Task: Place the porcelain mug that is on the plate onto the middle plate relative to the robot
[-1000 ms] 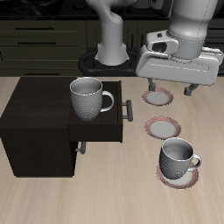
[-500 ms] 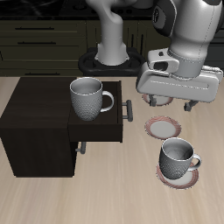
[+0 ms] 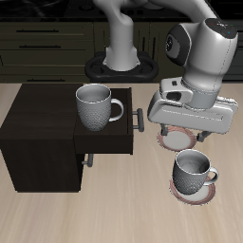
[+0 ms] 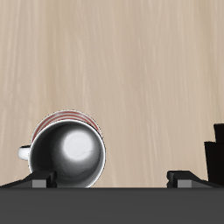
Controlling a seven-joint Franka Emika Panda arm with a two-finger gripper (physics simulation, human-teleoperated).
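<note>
The porcelain mug [image 3: 193, 170] is grey-white and speckled and stands upright on the plate [image 3: 195, 196] nearest the table's front edge. It also shows in the wrist view [image 4: 70, 158], with the plate's reddish rim [image 4: 66, 117] showing beside it. The middle plate [image 3: 177, 145] lies just behind it, partly hidden under my gripper. My gripper [image 3: 187, 135] is open and empty. It hangs low over the middle plate, a little behind and above the mug. The mug sits off to one side of the open fingers [image 4: 39, 181]. The third plate is hidden behind the arm.
A bigger grey-white mug [image 3: 95, 104] stands in a dark wooden cabinet's drawer, which is pulled open towards the plates. A black round stand [image 3: 119, 66] holds the robot's base at the back.
My gripper has come down and forward, from above the far plate to low over the middle plate, nearer the mug. It stayed open. The mugs and plates have not moved.
</note>
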